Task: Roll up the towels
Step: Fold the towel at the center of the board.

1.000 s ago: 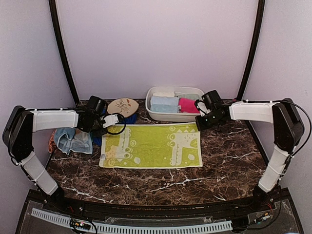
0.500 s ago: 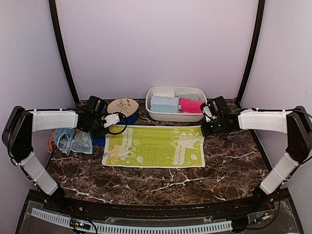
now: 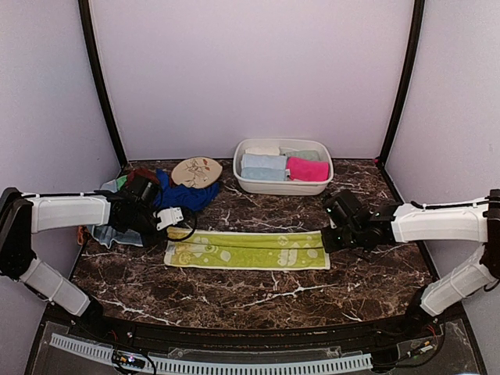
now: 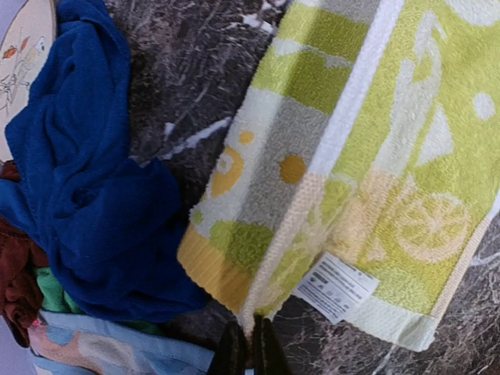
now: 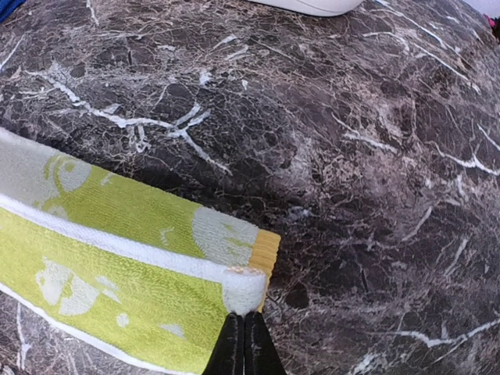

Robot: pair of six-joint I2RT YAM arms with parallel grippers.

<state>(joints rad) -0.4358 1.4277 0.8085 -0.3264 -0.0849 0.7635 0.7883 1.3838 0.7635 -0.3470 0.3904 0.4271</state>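
Observation:
A yellow-green towel (image 3: 248, 250) with pale patches lies folded lengthwise as a long strip across the middle of the marble table. My left gripper (image 3: 173, 232) is at the strip's left end. In the left wrist view its fingers (image 4: 248, 353) are shut on the towel's (image 4: 351, 156) folded corner, beside a white label. My right gripper (image 3: 327, 239) is at the right end, and its fingers (image 5: 244, 345) pinch the white corner of the towel (image 5: 117, 258). More towels sit in a heap by the left arm: royal blue (image 3: 187, 195), pale blue (image 3: 103, 234) and brown (image 3: 141, 170).
A white basin (image 3: 283, 186) at the back holds rolled towels, pale blue (image 3: 263, 166) and hot pink (image 3: 306, 169) among them. An oval floral disc (image 3: 197, 172) lies left of it. The blue towel (image 4: 86, 195) lies close to the left gripper.
Both grippers have drawn the towel's far edge toward the near side, folding the flat towel in half into a narrow strip. Both arms now reach lower and closer to the front.

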